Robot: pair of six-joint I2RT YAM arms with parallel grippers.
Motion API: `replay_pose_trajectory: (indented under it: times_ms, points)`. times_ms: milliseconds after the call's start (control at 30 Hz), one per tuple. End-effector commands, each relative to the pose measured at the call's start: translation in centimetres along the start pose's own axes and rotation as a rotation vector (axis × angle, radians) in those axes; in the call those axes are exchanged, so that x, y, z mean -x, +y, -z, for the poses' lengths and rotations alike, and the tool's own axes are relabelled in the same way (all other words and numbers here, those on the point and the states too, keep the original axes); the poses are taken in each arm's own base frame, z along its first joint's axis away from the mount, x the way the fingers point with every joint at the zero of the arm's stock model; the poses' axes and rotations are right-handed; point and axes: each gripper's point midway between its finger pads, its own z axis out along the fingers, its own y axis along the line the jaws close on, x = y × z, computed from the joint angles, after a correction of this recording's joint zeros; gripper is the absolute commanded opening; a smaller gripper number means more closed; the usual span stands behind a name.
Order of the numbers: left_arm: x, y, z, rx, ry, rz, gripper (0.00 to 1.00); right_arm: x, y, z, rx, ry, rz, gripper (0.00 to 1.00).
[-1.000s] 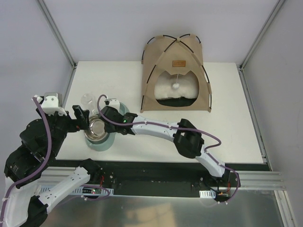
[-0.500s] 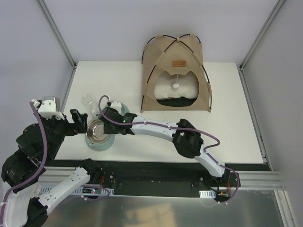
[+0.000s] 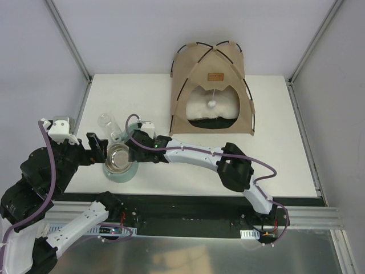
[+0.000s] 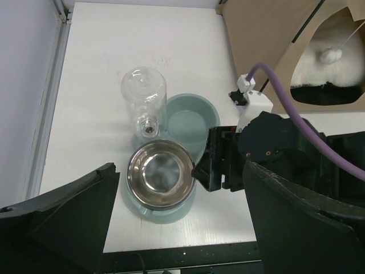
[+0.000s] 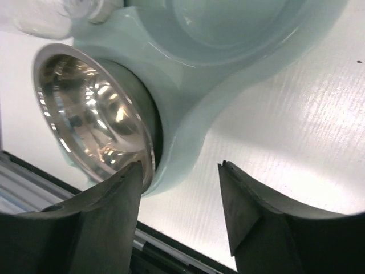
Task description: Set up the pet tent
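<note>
Move the right gripper (image 5: 181,168), fingers spread and empty, sideways away from the steel bowl (image 5: 85,114); the left gripper (image 4: 179,171) fingers are spread too.

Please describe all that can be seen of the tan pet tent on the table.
The tan fabric pet tent stands upright as a dome at the far side of the white table, right of centre. Its thin black poles run along the seams. A small brown label patch sits above the arched opening, where a white ball hangs on a string. Inside lies a white fluffy cushion over a black inner panel. Only the table and the cushion appear to touch it.
</note>
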Motion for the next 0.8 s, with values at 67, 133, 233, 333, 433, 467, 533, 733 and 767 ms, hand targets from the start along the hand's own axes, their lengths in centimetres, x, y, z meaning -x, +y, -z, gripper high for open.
replay_pose_trajectory:
  times_ms: [67,133,233,333,433,467,533,733,767]
  points:
    - [0.6,-0.2,0.0,0.005,-0.001,0.044,0.92,2.7,4.4,3.3,0.201,-0.035,0.063,0.53]
    - [0.6,-0.1,0.0,0.017,0.003,0.048,0.92,2.6,4.9,3.1,0.225,-0.033,0.079,0.51]
    - [0.5,-0.1,0.0,0.019,0.018,0.049,0.92,2.7,4.8,2.2,0.203,-0.042,0.082,0.48]
    - [0.0,0.1,0.3,0.024,0.036,0.044,0.92,2.8,4.5,1.3,0.186,-0.052,0.074,0.42]
    - [-0.3,0.6,0.6,0.043,0.051,0.047,0.92,2.6,4.8,0.7,0.206,-0.048,0.045,0.34]
    - [-0.4,0.7,0.7,0.046,0.056,0.047,0.92,2.6,4.8,0.5,0.211,-0.044,0.029,0.32]
    - [-0.7,0.8,0.8,0.054,0.071,0.046,0.92,2.4,4.9,0.0,0.219,-0.028,0.005,0.30]
    - [-1.0,1.2,1.1,0.071,0.095,0.041,0.92,1.9,4.9,-0.7,0.213,-0.010,-0.028,0.23]
    - [-1.0,1.2,1.1,0.077,0.097,0.039,0.92,2.0,4.7,-0.7,0.210,-0.010,-0.035,0.23]
